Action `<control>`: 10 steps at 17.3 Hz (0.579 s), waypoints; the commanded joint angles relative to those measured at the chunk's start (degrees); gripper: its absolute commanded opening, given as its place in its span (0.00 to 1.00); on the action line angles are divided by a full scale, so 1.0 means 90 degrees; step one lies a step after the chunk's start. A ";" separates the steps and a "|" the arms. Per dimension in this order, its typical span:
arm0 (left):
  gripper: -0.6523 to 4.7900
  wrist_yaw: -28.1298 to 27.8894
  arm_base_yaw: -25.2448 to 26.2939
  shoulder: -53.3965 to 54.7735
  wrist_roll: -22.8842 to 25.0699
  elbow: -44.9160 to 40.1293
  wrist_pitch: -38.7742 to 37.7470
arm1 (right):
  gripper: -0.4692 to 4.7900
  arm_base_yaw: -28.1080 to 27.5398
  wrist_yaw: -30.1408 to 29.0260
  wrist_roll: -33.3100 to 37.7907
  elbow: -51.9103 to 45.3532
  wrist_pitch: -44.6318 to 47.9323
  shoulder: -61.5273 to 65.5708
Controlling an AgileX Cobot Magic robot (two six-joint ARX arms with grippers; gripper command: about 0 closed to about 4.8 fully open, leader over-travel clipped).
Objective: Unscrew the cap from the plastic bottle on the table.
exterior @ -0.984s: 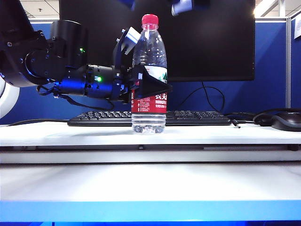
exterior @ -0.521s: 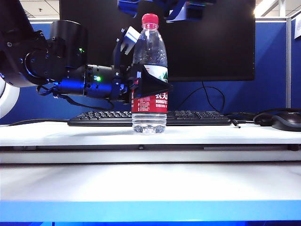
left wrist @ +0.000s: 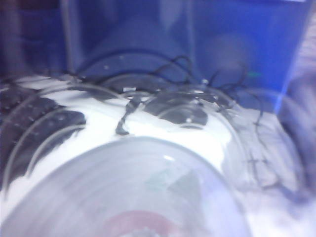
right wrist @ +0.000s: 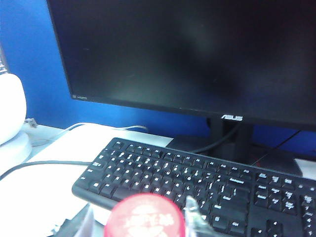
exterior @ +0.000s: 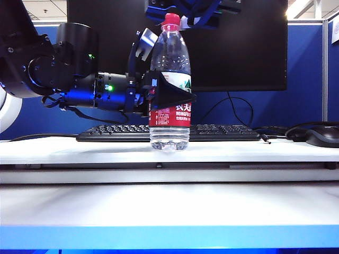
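Bottle (exterior: 169,95) upright on table (exterior: 169,203), just in front of keyboard (exterior: 222,132), long axis vertical. Left gripper (exterior: 165,92) closed around bottle's middle, level from the left. Cap (exterior: 170,20) on top, not yet off. Right gripper (exterior: 183,16) at cap height, directly overhead; in right wrist view cap (right wrist: 144,216) directly below, between clear fingertips (right wrist: 197,217). Contact with cap: cannot tell. Likely next: twist about the vertical axis by right gripper, the nearer one.
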 commanded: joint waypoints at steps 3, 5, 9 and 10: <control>0.55 0.0049 -0.0005 -0.0002 0.0092 0.0005 0.0041 | 0.36 -0.0061 -0.0053 0.0090 0.0022 0.0046 -0.0012; 0.55 0.0049 -0.0005 -0.0002 0.0100 0.0005 0.0041 | 0.19 -0.0063 -0.0097 0.0090 0.0022 0.0022 -0.0017; 0.55 0.0058 -0.0005 -0.0002 0.0100 0.0005 0.0041 | 0.15 -0.0350 -0.1421 0.0136 0.0022 -0.0350 -0.0056; 0.55 0.0068 -0.0005 -0.0002 0.0100 0.0005 0.0039 | 0.15 -0.0464 -0.1736 0.0138 0.0022 -0.0493 -0.0090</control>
